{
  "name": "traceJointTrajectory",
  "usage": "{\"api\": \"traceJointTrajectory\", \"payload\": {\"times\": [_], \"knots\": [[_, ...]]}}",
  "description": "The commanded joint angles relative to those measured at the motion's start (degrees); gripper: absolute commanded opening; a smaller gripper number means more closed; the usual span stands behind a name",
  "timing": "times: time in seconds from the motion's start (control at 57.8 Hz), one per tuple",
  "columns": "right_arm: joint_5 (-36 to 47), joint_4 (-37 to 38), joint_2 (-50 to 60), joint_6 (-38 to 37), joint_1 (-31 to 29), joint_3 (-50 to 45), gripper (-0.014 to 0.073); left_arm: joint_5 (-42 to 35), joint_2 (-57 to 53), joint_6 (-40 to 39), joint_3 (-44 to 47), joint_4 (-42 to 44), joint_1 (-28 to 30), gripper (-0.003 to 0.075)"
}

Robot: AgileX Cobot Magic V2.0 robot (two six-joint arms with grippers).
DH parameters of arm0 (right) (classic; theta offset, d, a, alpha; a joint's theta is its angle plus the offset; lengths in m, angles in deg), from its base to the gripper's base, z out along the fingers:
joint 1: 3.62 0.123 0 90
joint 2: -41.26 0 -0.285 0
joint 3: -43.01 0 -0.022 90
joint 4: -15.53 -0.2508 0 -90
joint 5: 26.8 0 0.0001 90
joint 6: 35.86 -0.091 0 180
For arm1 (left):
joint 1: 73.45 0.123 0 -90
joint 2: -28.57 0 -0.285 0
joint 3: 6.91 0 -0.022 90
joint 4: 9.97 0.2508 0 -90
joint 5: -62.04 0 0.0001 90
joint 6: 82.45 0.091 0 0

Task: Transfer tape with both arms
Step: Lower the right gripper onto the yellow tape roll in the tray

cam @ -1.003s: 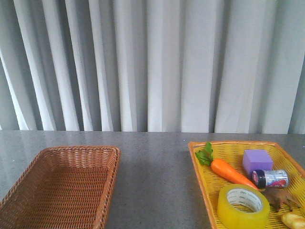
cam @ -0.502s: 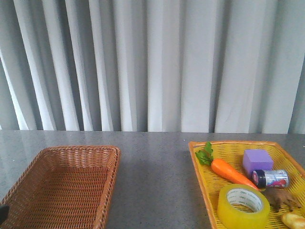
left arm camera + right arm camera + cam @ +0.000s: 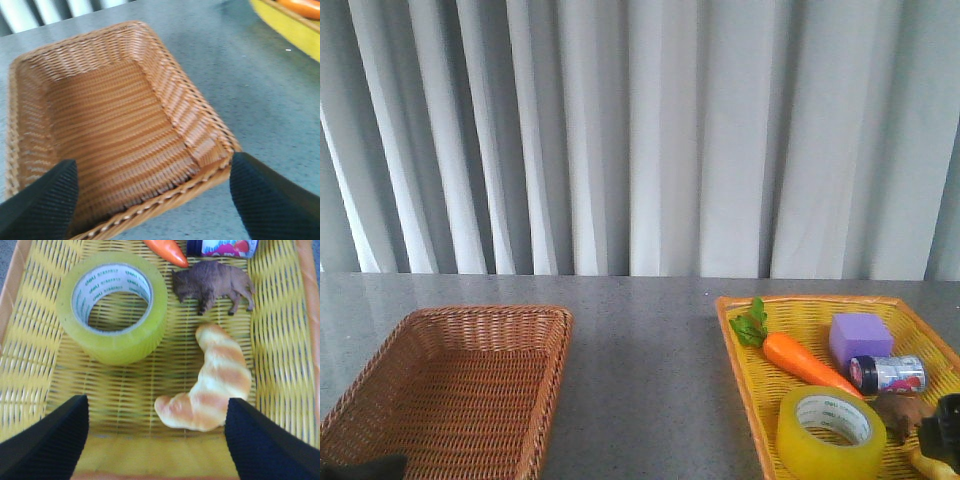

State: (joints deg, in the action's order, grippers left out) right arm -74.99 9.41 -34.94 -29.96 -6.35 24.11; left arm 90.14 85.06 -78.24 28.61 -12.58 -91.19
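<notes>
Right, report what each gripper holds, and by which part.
Nothing is held. Left gripper is open over the basket; right gripper is open, the tape untouched.

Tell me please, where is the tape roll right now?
The tape lies flat in the yellow tray on the table's right side in the front view, just in front of the carrot and beside the brown animal figure.

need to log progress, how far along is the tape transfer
Nothing looks done: the tape lies flat in the yellow tray, untouched. In hand: the right end effector hovers open over the tray, beside the croissant; the left end effector is open over the empty basket. Left: grasp, handover, placement.
</notes>
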Motion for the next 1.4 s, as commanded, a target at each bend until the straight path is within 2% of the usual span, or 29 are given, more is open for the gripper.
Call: {"api": "traceJointTrajectory", "payload": {"times": [0.0,0.242,0.415,0.9,1.003,1.228,1.384], "knots": [[0.1,-0.6,-3.2,0.9,-0.3,5.5,0.0542,-3.5,-0.1,0.0,-2.1,-0.8,-2.2,0.0588],[-5.1,2.3,-15.2,-0.4,3.2,16.6,0.0515,-3.6,-0.1,0.0,-2.1,-0.8,-2.9,0.0588],[-9.1,3.6,-22.8,-2.8,3.2,23.6,0.0483,-3.6,-0.1,0.0,-2.1,-0.7,-2.9,0.0588],[-13.6,4.4,-38.3,-3.2,3.2,35.7,0.0406,-3.6,-0.1,0.0,-2.1,-0.7,-2.9,0.0588],[-13.9,4.4,-39.7,-3.2,3.2,36.2,0.0358,-3.6,-0.1,0.0,-2.1,-0.7,-2.9,0.0588],[-14.3,4.4,-40.6,-2.3,3.2,36.2,0.0183,-3.6,-0.1,0.0,-2.1,-0.7,-2.9,0.0588],[-14.9,4.4,-40.6,-2.3,3.2,36.9,0.0113,-3.6,-0.1,0.0,-2.1,-0.7,-2.9,0.0588]]}}
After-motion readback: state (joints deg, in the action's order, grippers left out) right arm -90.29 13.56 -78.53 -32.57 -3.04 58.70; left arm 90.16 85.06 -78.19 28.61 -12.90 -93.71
